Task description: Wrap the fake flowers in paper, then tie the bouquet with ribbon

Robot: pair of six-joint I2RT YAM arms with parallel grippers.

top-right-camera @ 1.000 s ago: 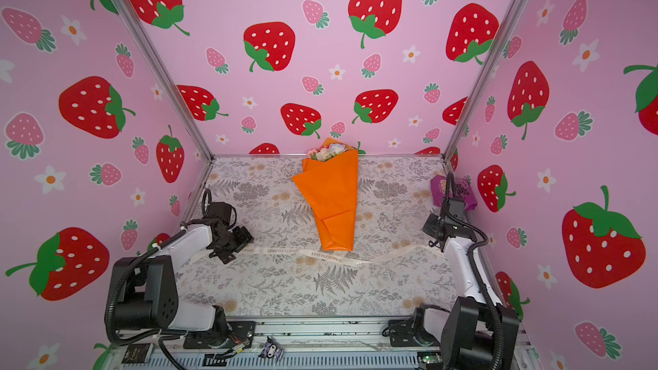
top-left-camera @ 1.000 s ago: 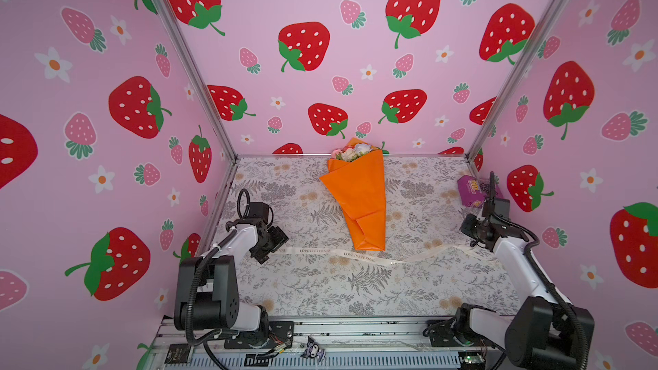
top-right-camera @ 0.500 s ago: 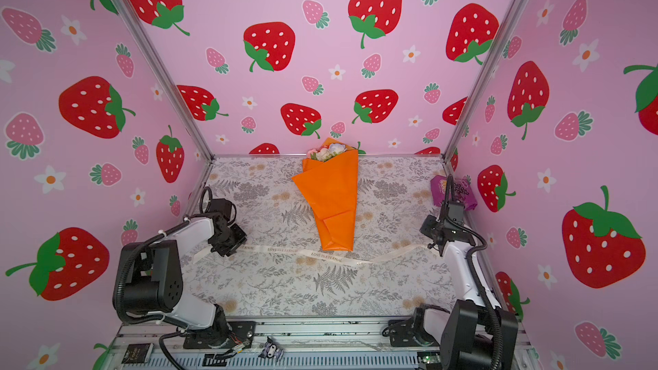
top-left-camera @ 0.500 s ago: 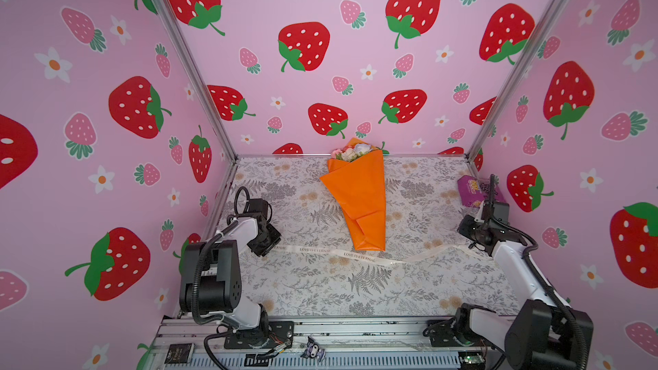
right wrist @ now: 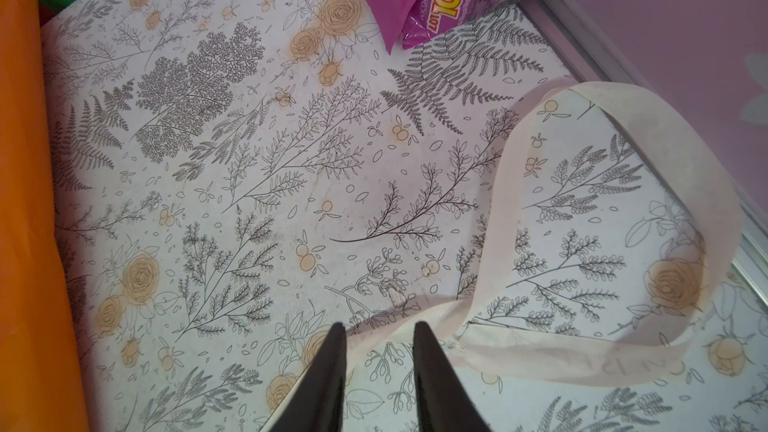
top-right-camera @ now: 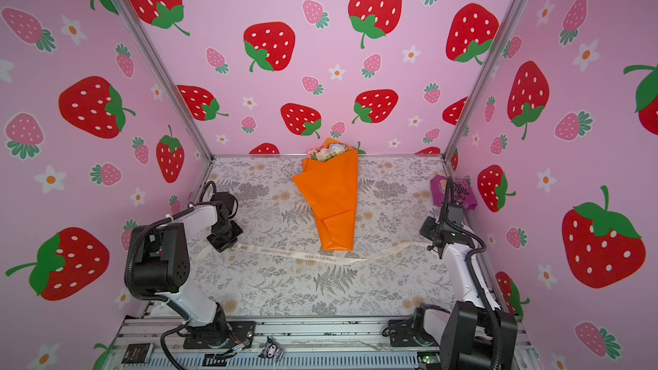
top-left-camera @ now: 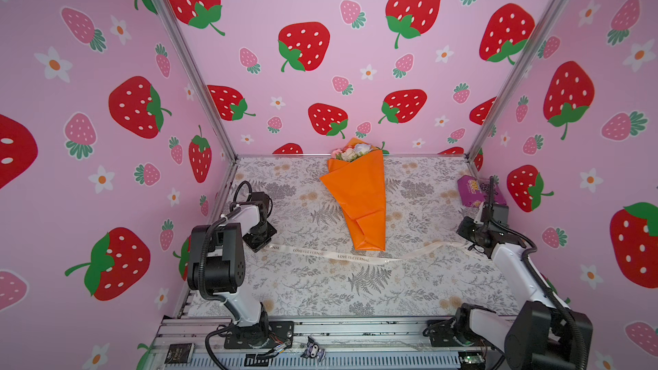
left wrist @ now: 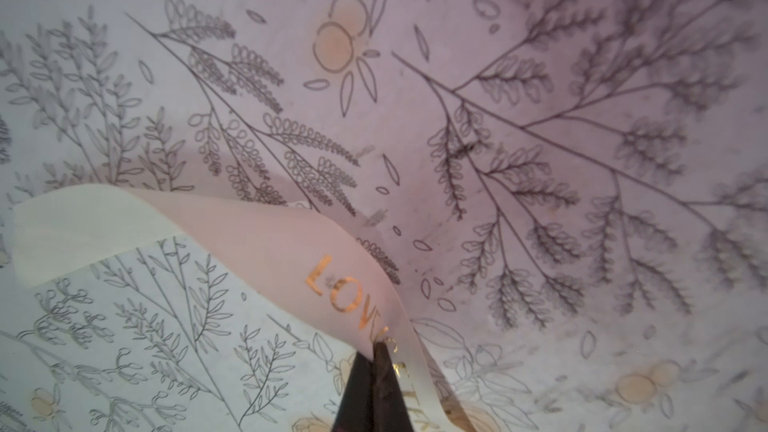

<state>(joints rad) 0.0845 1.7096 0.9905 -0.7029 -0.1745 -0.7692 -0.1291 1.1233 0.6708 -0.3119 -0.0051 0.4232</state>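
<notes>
While your left claw (left wrist: pixel 376 346) is clenched on the ribbon (left wrist: pixel 249 243) near the table (top-left-camera: pixel 320 290) left edge, your right claw (right wrist: pixel 378 331) stands released over it; the bouquet (top-left-camera: pixel 359 193) lies mid back edge

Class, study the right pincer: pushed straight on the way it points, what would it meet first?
The right pincer would probably meet the cream ribbon just past its tips; depth is unclear.
</notes>
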